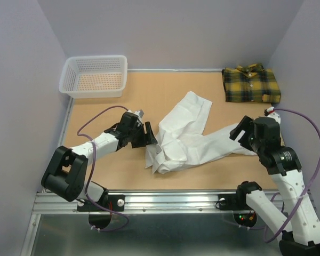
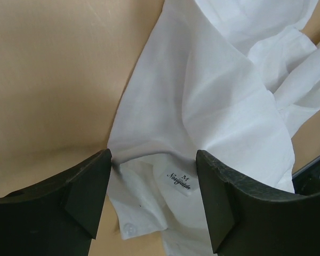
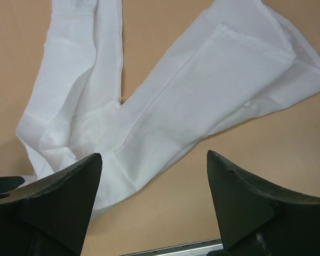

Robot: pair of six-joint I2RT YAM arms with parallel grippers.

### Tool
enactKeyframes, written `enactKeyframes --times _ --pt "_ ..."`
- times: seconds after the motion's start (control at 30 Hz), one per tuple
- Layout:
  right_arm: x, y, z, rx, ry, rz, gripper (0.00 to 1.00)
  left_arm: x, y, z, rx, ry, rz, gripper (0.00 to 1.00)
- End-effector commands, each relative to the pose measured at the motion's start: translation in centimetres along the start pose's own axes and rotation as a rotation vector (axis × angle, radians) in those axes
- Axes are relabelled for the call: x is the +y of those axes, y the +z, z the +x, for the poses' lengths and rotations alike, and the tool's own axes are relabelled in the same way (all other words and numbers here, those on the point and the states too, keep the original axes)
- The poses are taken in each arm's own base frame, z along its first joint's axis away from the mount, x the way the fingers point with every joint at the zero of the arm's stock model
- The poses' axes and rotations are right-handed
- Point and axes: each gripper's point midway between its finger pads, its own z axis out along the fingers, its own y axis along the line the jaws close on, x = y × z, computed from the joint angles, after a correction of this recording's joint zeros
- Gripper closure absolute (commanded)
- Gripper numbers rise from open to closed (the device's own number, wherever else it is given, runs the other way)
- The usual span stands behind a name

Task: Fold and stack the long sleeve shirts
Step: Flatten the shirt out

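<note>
The white shirt (image 1: pixel 184 138) lies crumpled and spread across the middle of the table. The plaid shirt (image 1: pixel 250 84) lies folded at the far right corner. My left gripper (image 1: pixel 148 136) is open at the white shirt's left edge; in the left wrist view its jaws straddle the collar with its size label (image 2: pixel 177 181), and nothing is gripped. My right gripper (image 1: pixel 244 136) is open and empty at the shirt's right end; in the right wrist view a sleeve (image 3: pixel 202 90) lies just beyond the fingertips.
A white mesh basket (image 1: pixel 94 76) stands at the far left corner. A metal rail (image 1: pixel 165 201) runs along the table's near edge. Grey walls close in the left, right and back sides.
</note>
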Motion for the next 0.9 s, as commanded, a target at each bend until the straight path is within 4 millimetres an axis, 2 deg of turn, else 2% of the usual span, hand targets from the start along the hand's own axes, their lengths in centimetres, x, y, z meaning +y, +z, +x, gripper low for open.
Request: enactKeyframes --times 0.0,0.1,0.2,0.33,0.43,0.5,0.53,0.6,0.63,0.7,0.73,0.83,0.87 --pt "1.9 0.0 -2.2 -0.040 -0.075 -0.062 0.16 0.1 0.6 2.2 0.047 0.014 0.022 0.26" --pt "2.3 0.8 -1.8 -0.019 -0.081 -0.075 0.16 0.7 1.2 2.7 0.055 0.014 0.014 0.35" --pt "3.4 1.7 -1.2 0.008 -0.106 -0.127 0.16 1.1 1.7 2.7 0.053 0.018 0.000 0.50" --pt "5.0 3.8 0.9 0.103 -0.143 -0.199 0.16 1.3 2.5 1.7 0.030 0.024 -0.026 0.76" --pt "6.0 6.0 2.9 0.191 -0.132 -0.230 0.16 1.7 3.3 0.6 0.008 0.029 -0.059 0.89" --pt "6.5 7.1 3.6 0.215 -0.116 -0.241 0.16 2.2 3.6 -0.3 -0.013 0.030 -0.083 0.96" --pt "6.8 8.1 4.2 0.233 -0.102 -0.248 0.16 2.7 4.0 -1.1 -0.032 0.026 -0.108 1.00" --pt "7.7 9.1 4.4 0.231 -0.091 -0.273 0.17 3.9 4.0 -2.7 -0.066 0.006 -0.138 1.00" --pt "7.6 10.1 5.6 0.267 -0.088 -0.256 0.17 4.2 4.3 -3.8 -0.089 0.001 -0.155 1.00" --pt "8.0 11.1 6.4 0.287 -0.088 -0.255 0.17 5.0 4.2 -5.5 -0.118 -0.014 -0.172 1.00" --pt "8.3 12.1 6.9 0.292 -0.094 -0.241 0.17 5.5 3.9 -7.5 -0.154 -0.027 -0.181 1.00" --pt "8.8 13.6 7.4 0.287 -0.095 -0.220 0.17 6.8 2.9 -10.8 -0.225 -0.049 -0.205 1.00" --pt "8.7 14.3 8.0 0.301 -0.095 -0.203 0.17 6.5 2.4 -12.1 -0.253 -0.033 -0.205 1.00"
